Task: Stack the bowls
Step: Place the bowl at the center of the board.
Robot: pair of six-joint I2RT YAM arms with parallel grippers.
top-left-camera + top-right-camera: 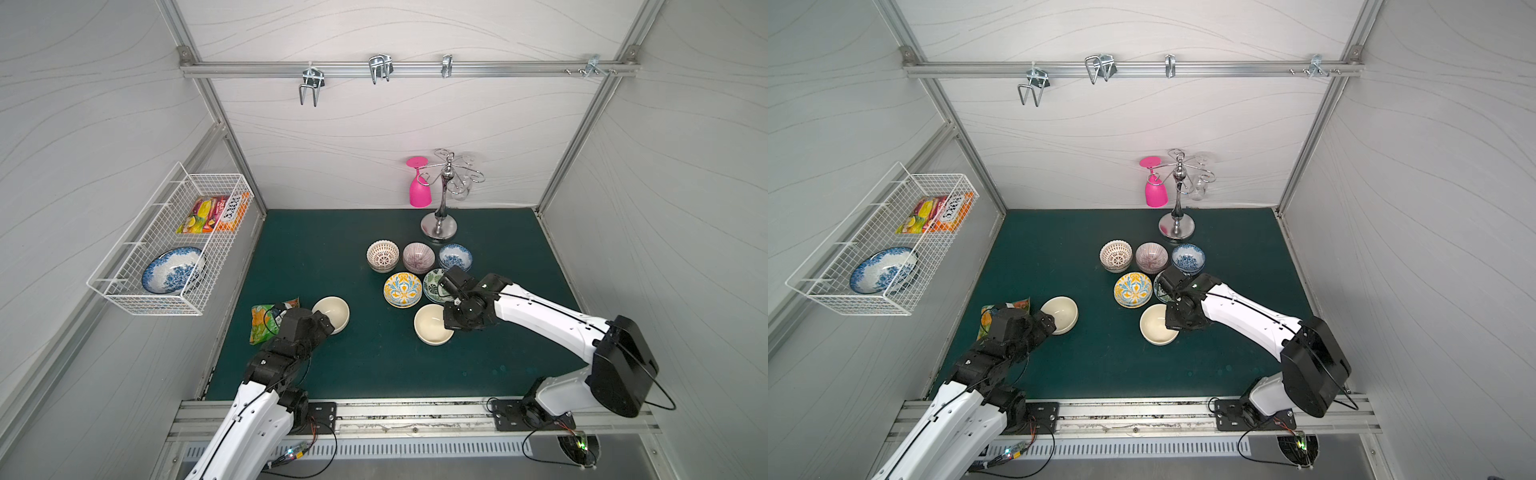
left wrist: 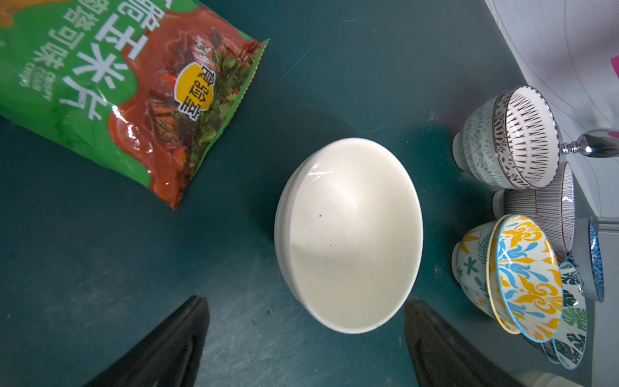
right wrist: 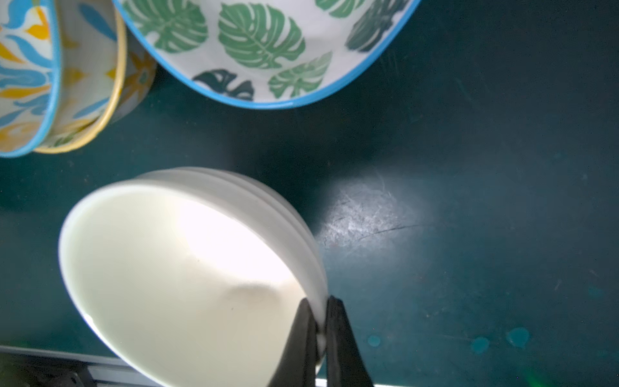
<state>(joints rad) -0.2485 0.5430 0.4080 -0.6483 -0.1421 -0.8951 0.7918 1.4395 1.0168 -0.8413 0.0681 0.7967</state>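
The left plain cream bowl sits on the green mat; the right one is held just above it. My left gripper (image 2: 306, 311) is open, and the near edge of the left cream bowl (image 2: 348, 234) (image 1: 331, 313) lies between its spread fingertips, ungripped. My right gripper (image 3: 318, 311) is shut on the rim of the right cream bowl (image 3: 187, 274) (image 1: 432, 324), one finger inside and one outside. Behind it are the lattice bowl (image 1: 382, 254), striped bowl (image 1: 418, 257), blue-and-white bowl (image 1: 455, 257), yellow-blue floral bowl (image 1: 402, 289) and green leaf bowl (image 1: 432, 286), which the right wrist partly hides.
A green snack bag (image 1: 266, 320) lies left of the left cream bowl. A chrome glass rack (image 1: 442, 199) with a pink glass (image 1: 419, 187) stands at the back. A wire basket (image 1: 124, 291) on the left wall holds a blue-and-white dish (image 1: 172, 270) and packets.
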